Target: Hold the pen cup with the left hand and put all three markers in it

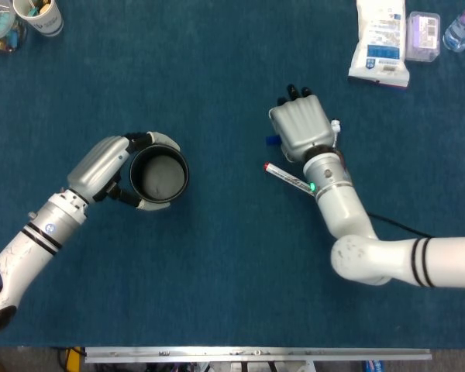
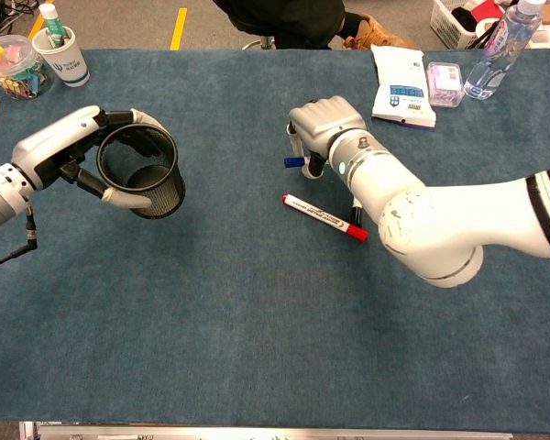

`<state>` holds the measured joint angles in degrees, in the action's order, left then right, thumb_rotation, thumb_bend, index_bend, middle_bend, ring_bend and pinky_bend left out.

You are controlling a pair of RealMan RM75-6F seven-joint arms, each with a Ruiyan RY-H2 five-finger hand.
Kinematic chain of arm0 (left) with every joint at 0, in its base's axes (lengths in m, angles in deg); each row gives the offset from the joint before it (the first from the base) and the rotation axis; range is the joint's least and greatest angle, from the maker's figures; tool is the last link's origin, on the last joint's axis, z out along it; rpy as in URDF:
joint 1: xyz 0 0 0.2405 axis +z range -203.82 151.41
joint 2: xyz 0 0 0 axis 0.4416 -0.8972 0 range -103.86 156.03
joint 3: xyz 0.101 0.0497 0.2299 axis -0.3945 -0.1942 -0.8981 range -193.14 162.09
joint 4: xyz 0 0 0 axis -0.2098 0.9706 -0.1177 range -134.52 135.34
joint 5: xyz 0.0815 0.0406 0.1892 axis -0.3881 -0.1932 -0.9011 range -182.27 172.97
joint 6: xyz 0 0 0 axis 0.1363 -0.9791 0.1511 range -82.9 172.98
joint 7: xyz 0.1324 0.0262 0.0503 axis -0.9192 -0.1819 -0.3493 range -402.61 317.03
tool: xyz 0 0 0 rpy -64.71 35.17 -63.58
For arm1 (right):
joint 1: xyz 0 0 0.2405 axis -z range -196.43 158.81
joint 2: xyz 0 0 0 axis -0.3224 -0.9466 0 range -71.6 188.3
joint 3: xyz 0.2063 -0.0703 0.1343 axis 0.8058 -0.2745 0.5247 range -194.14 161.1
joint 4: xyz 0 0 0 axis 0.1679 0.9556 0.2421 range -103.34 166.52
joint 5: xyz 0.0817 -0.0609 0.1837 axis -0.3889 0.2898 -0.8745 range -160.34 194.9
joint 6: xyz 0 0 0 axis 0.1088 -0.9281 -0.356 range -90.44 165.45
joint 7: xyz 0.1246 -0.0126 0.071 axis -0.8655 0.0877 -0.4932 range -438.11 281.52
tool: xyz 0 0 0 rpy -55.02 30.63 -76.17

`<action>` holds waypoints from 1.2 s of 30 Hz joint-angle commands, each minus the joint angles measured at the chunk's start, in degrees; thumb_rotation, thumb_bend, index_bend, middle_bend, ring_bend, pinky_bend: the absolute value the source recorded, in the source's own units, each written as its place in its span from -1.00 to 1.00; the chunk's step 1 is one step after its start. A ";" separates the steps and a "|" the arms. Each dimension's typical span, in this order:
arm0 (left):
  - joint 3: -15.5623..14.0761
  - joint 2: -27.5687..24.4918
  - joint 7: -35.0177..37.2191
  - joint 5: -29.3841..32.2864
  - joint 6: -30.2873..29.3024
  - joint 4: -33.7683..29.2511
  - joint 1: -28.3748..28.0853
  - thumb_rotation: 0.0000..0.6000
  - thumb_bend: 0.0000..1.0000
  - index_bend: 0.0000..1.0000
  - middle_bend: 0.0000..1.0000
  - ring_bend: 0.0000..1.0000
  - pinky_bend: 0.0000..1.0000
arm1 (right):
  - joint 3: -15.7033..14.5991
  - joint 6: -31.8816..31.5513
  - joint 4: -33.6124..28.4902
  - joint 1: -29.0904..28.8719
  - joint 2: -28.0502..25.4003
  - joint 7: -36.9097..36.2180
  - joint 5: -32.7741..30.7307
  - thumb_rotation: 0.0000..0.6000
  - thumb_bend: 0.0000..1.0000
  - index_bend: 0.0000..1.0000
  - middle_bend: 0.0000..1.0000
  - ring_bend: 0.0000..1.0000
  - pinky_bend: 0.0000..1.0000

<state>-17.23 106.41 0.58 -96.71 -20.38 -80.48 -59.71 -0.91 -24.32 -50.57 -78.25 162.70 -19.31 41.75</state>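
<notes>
A black mesh pen cup [image 1: 160, 180] stands tilted at the left, and my left hand [image 1: 102, 164] grips it around its rim and side; it shows again in the chest view as the cup [image 2: 143, 175] in my left hand [image 2: 57, 147]. My right hand [image 1: 301, 128] is curled around a blue-capped marker [image 2: 295, 161], whose blue cap sticks out on the left and whose white end [image 1: 335, 125] sticks out on the right. A red-capped marker [image 1: 288, 178] lies on the cloth just in front of that hand. A dark marker end [image 2: 356, 214] shows under the right wrist.
A white packet [image 1: 380, 43], a small clear box [image 1: 423, 35] and a water bottle [image 1: 461, 27] sit at the back right. A paper cup [image 1: 39, 15] with pens stands at the back left corner. The table's front edge [image 1: 256, 354] runs along the bottom.
</notes>
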 commanded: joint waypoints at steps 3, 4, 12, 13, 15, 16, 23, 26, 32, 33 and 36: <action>0.25 -0.40 0.06 0.61 0.59 -0.89 -0.12 1.00 -0.95 -0.36 -0.18 -0.33 -0.42 | 2.61 0.59 -7.91 2.86 -6.00 -7.33 2.83 1.00 -0.29 0.22 -0.34 -0.78 -0.62; 0.30 -0.46 0.08 0.81 0.82 -1.10 -0.16 1.00 -0.95 -0.36 -0.18 -0.33 -0.42 | 3.19 0.96 -9.89 3.41 -7.40 -9.04 3.47 1.00 -0.29 0.22 -0.34 -0.78 -0.62; 0.98 -0.22 -0.11 1.98 2.45 -2.76 -0.75 1.00 -0.95 -0.36 -0.18 -0.33 -0.42 | 8.18 4.19 -22.47 7.07 -14.99 -23.39 9.93 1.00 -0.29 0.27 -0.31 -0.76 -0.62; 1.07 -0.12 -0.25 2.10 2.71 -3.00 -0.87 1.00 -0.95 -0.36 -0.18 -0.33 -0.42 | 8.92 4.64 -23.93 7.72 -15.61 -26.16 11.58 1.00 -0.29 0.28 -0.31 -0.75 -0.62; 1.19 0.01 -0.48 2.30 3.17 -3.36 -1.07 1.00 -0.95 -0.36 -0.18 -0.33 -0.42 | 10.04 5.55 -25.98 8.66 -16.48 -30.37 13.47 1.00 -0.29 0.31 -0.28 -0.73 -0.62; 1.28 0.08 -0.61 2.49 3.57 -3.60 -1.23 1.00 -0.95 -0.36 -0.18 -0.33 -0.42 | 10.63 6.26 -27.02 9.20 -17.01 -33.01 14.75 1.00 -0.29 0.32 -0.28 -0.72 -0.62; 2.04 0.95 -1.64 3.84 6.19 -4.55 -2.43 1.00 -0.95 -0.36 -0.18 -0.33 -0.42 | 12.35 10.70 -30.48 10.68 -18.70 -45.31 20.65 1.00 -0.30 0.34 -0.27 -0.71 -0.62; 2.54 1.62 -2.18 4.69 7.51 -4.58 -3.06 1.00 -0.95 -0.36 -0.18 -0.33 -0.42 | 13.15 11.16 -31.33 11.08 -18.71 -49.79 23.09 1.00 -0.30 0.33 -0.27 -0.70 -0.62; 3.75 2.93 -2.91 6.40 10.29 -4.17 -4.57 1.00 -0.95 -0.36 -0.18 -0.33 -0.42 | 13.24 11.70 -32.07 10.99 -18.27 -55.87 26.49 1.00 -0.31 0.33 -0.27 -0.69 -0.62; 4.04 3.21 -2.93 6.73 10.65 -4.10 -4.80 1.00 -0.95 -0.36 -0.18 -0.33 -0.42 | 13.00 11.85 -32.00 10.79 -18.08 -56.61 26.75 1.00 -0.31 0.33 -0.27 -0.69 -0.62; 4.57 3.69 -3.08 7.19 11.40 -3.99 -5.35 1.00 -0.95 -0.36 -0.18 -0.33 -0.42 | 12.14 12.16 -31.57 10.17 -17.59 -57.53 27.32 1.00 -0.32 0.33 -0.27 -0.69 -0.62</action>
<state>-12.75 110.00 -2.45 -89.61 -9.06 -84.52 -64.97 11.59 -12.39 -82.26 -67.79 144.85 -76.45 68.85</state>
